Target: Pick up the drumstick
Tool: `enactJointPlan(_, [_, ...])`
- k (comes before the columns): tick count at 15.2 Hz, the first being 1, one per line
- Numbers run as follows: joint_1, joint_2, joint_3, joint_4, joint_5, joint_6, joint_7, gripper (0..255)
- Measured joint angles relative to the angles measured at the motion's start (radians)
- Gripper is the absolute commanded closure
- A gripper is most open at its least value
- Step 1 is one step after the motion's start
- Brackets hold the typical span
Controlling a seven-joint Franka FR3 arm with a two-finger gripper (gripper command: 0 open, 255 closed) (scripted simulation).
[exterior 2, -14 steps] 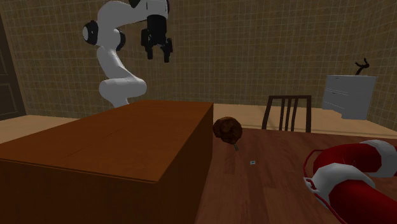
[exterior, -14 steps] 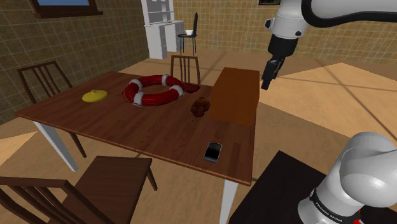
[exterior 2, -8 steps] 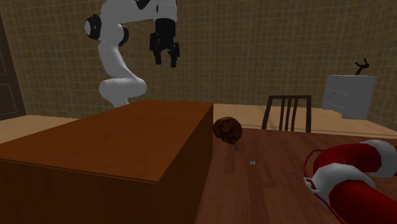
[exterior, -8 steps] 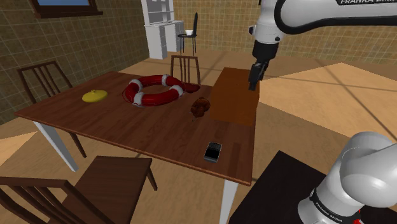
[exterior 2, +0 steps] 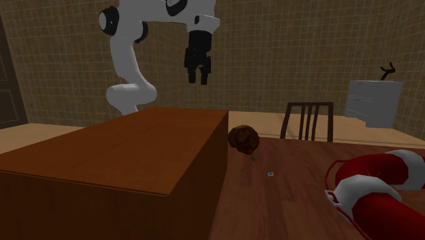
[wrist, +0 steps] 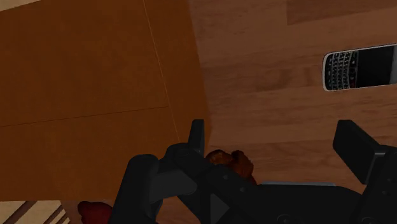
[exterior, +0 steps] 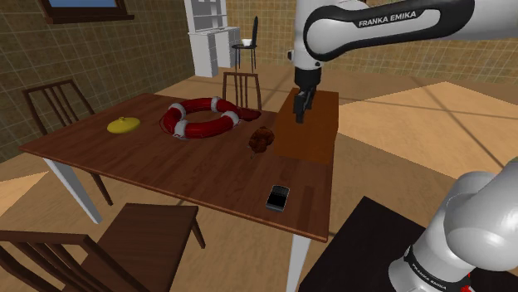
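Note:
The drumstick (exterior: 263, 139) is a lumpy brown piece lying on the dark wooden table (exterior: 166, 162), right beside a long brown box (exterior: 309, 124). In the second exterior view the drumstick (exterior 2: 243, 139) sits just past the box's (exterior 2: 116, 163) corner. My gripper (exterior: 300, 112) hangs open in the air above the box top, to the shoulder view's right of the drumstick and well above it. Seen from the second exterior view, the gripper (exterior 2: 199, 80) points down, high over the box's far end. In the wrist view the gripper (wrist: 277, 143) has its fingers apart, with the drumstick (wrist: 230, 160) partly hidden behind the hand.
A black phone (exterior: 277, 197) lies near the table's front edge. A red and white life ring (exterior: 207, 119) and a yellow object (exterior: 124, 125) lie further to the shoulder view's left. Chairs (exterior: 241, 85) stand around the table.
The arm has swung toward the shoulder view's left and lowered, carrying the gripper from beyond the box's right side to above the box top. Nothing on the table moved.

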Motion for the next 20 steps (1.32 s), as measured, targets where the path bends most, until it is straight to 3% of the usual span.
enactJointPlan(10, [0.024,0.417,0.020,0.312,-0.032,0.025,-0.071,0])
enactJointPlan(18, [0.049,0.767,0.034,0.676,-0.066,-0.050,-0.133,0])
enactJointPlan(20, [0.051,0.789,0.035,0.682,-0.069,-0.038,-0.135,0])
